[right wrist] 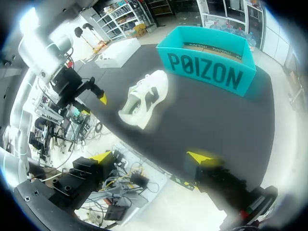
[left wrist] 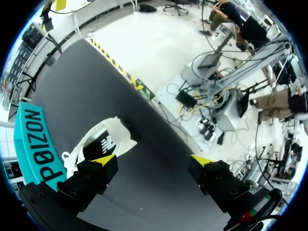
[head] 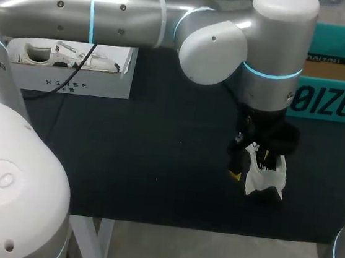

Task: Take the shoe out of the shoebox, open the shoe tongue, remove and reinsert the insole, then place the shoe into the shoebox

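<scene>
White mesh and synthetic upper with a dark side marking: the shoe (right wrist: 144, 98) lies on the black mat (head: 156, 164). It is out of any box, towards the table's front edge and near the teal shoebox (head: 337, 104), which stands open.

Handling assessment: probably light, with a soft, collapsible upper and loose laces. The sole and heel look stiffer. The shoe would likely slide on the mat if pushed from one side only.

Recommended hold: across the heel collar or the midfoot sidewalls to steady it. That leaves the tongue free to be pinched at its upper edge and lifted. The laces are a snagging risk.

The left gripper (left wrist: 153, 161) hangs a little above the shoe, fingers spread and empty. The shoe sits below the fingers, not between the pair. Neither finger touches the upper.

The right gripper (right wrist: 151, 158) is well apart from the shoe, out by the table's front edge. Its fingers are likewise spread and hold nothing.

At the far left, a white box (head: 72, 83) holds a second shoe (head: 43, 57).
</scene>
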`<state>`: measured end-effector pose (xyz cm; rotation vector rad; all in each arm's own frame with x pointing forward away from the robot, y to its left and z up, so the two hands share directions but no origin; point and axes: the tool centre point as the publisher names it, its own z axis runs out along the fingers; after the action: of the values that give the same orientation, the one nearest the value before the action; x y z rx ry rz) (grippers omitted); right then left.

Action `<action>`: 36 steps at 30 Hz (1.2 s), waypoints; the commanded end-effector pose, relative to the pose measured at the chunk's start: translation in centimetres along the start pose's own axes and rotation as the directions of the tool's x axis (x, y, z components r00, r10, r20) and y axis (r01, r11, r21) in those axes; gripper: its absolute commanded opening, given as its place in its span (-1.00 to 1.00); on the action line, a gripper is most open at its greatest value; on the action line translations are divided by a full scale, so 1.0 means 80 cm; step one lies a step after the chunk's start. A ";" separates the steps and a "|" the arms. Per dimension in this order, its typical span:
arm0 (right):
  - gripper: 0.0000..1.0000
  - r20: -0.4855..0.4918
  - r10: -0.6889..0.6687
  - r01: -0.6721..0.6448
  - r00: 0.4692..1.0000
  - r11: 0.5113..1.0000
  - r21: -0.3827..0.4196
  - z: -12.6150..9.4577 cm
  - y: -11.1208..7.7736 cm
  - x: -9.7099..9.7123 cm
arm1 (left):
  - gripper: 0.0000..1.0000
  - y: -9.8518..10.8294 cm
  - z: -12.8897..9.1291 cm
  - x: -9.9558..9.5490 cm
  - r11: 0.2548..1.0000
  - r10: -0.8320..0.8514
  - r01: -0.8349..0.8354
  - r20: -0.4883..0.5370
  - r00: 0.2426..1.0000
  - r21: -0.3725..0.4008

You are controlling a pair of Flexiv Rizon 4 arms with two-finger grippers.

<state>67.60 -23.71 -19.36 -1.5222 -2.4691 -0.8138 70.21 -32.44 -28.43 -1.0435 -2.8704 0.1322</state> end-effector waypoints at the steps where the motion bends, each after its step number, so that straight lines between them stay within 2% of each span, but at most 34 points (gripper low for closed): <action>1: 1.00 0.003 0.000 0.000 1.000 1.000 0.000 0.000 -0.001 0.001 | 1.00 -0.012 0.005 -0.003 0.985 -0.157 0.158 0.017 0.988 -0.073; 4: 1.00 0.003 0.000 0.000 1.000 1.000 0.000 0.000 -0.001 0.001 | 1.00 -0.020 0.011 -0.002 0.970 -0.237 0.239 0.039 0.971 -0.040; 8: 1.00 0.003 0.000 0.000 1.000 1.000 0.000 0.000 -0.001 0.001 | 1.00 -0.029 0.015 -0.002 0.923 -0.376 0.382 0.094 0.922 -0.055; 9: 1.00 0.003 0.000 0.000 1.000 1.000 0.000 0.000 -0.001 0.001 | 1.00 -0.031 0.014 -0.002 0.919 -0.388 0.393 0.110 0.915 -0.026; 11: 1.00 0.003 0.000 0.000 1.000 1.000 0.000 0.000 -0.001 0.001 | 1.00 -0.035 0.015 0.000 0.881 -0.464 0.472 0.139 0.875 -0.031; 13: 1.00 0.003 0.000 0.000 1.000 1.000 0.000 0.000 -0.001 0.001 | 1.00 -0.038 0.014 0.005 0.858 -0.511 0.512 0.167 0.843 0.045; 17: 1.00 0.003 0.000 0.000 1.000 1.000 0.000 0.000 -0.001 0.001 | 1.00 -0.042 0.018 0.006 0.829 -0.554 0.557 0.186 0.811 0.044; 26: 1.00 0.003 0.000 0.000 1.000 1.000 0.000 0.000 -0.001 0.001 | 1.00 -0.045 0.038 -0.014 0.811 -0.582 0.582 0.165 0.796 0.052; 32: 1.00 0.003 0.000 0.000 1.000 1.000 0.000 0.000 -0.001 0.001 | 1.00 -0.041 0.050 -0.040 0.824 -0.566 0.563 0.133 0.814 0.064; 36: 1.00 0.003 0.000 0.000 1.000 1.000 0.000 0.000 -0.001 0.001 | 1.00 -0.041 0.054 -0.056 0.826 -0.564 0.563 0.119 0.817 0.045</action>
<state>67.60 -23.71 -19.36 -1.5220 -2.4691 -0.8138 70.33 -36.92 -32.14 -0.1381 -3.1656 0.1965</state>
